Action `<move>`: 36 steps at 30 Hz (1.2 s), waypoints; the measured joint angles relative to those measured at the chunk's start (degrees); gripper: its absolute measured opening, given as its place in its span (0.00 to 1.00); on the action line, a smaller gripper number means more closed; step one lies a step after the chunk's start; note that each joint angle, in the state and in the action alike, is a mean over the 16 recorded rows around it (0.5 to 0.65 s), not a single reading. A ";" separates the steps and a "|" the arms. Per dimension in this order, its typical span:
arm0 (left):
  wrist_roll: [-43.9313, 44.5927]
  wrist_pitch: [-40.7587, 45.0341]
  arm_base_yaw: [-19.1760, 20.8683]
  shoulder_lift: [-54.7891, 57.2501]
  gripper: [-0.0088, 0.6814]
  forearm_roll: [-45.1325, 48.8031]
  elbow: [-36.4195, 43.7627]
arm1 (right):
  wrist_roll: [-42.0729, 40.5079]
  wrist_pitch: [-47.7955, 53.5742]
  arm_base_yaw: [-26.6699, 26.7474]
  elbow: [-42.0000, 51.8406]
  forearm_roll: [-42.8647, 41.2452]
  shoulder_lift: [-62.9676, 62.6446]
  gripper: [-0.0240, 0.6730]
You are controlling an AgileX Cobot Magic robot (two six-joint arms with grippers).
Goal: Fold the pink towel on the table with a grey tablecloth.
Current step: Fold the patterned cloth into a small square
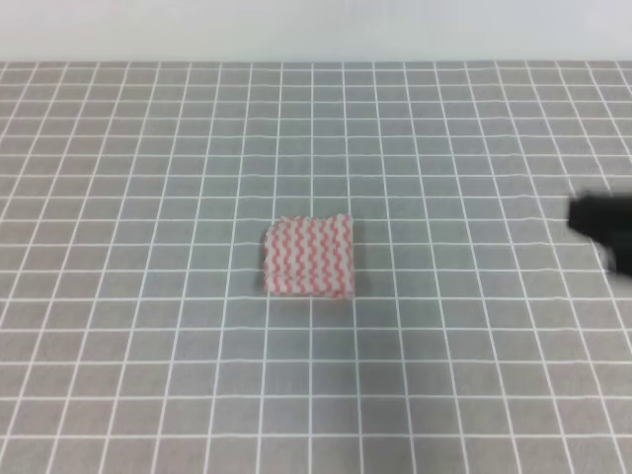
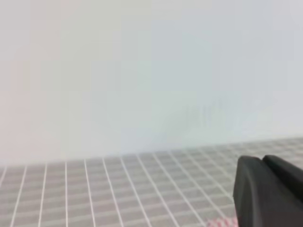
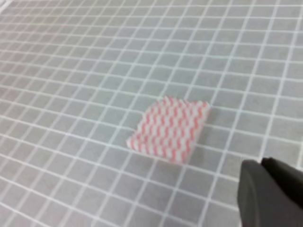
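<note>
Pink towel (image 1: 309, 258) lay folded near the centre of the grey-clothed surface (image 1: 148, 178).

The towel sat as a small, compact rectangle, flat on the grid cloth, touched by nothing. The right gripper (image 1: 604, 227) showed as a blurred dark shape at three o'clock, well apart from the towel; whether its fingers were spread or pressed together could not be told. The left gripper (image 2: 270, 194) showed only a dark edge, fingers' state likewise undetermined.

Pale blank wall (image 2: 142, 71) above, grey gridded tablecloth (image 2: 118, 189) below, black left gripper (image 2: 267, 194) at lower right, pink towel sliver (image 2: 221, 222) beside it
</note>
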 joint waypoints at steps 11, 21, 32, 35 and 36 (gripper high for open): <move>2.61 0.22 -0.02 -12.23 0.01 -0.05 10.86 | -13.32 -14.59 -0.01 22.40 8.19 -23.12 0.01; 2.77 -0.31 0.00 -12.33 0.01 -0.17 13.95 | -20.53 -21.20 0.00 31.16 12.84 -31.50 0.01; 2.77 -0.33 0.00 -12.33 0.01 -0.17 14.08 | -20.75 -21.28 -0.12 33.04 12.48 -32.20 0.01; 2.77 -0.35 0.01 -12.35 0.01 -0.17 14.08 | -20.72 -21.39 -1.08 33.84 11.93 -33.52 0.01; 2.77 -0.36 0.01 -12.35 0.01 -0.17 14.08 | -20.71 -21.47 -1.61 34.25 11.78 -34.23 0.01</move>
